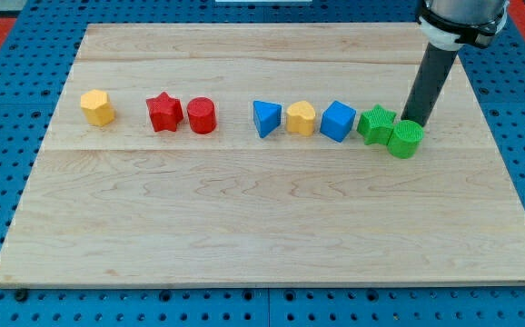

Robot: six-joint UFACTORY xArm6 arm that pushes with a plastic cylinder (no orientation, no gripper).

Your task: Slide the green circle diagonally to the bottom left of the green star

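The green circle [406,139] sits at the view's right, touching the lower right side of the green star [376,123]. My tip [414,119] is just above the green circle, at its upper right edge and to the right of the green star; contact cannot be made out. The dark rod rises from there to the view's top right.
A row of blocks runs across the wooden board [262,227]: a yellow hexagon [97,107], a red star [164,113], a red circle [202,116], a blue triangle [265,119], a yellow heart [301,118], and a blue cube [338,121] next to the green star.
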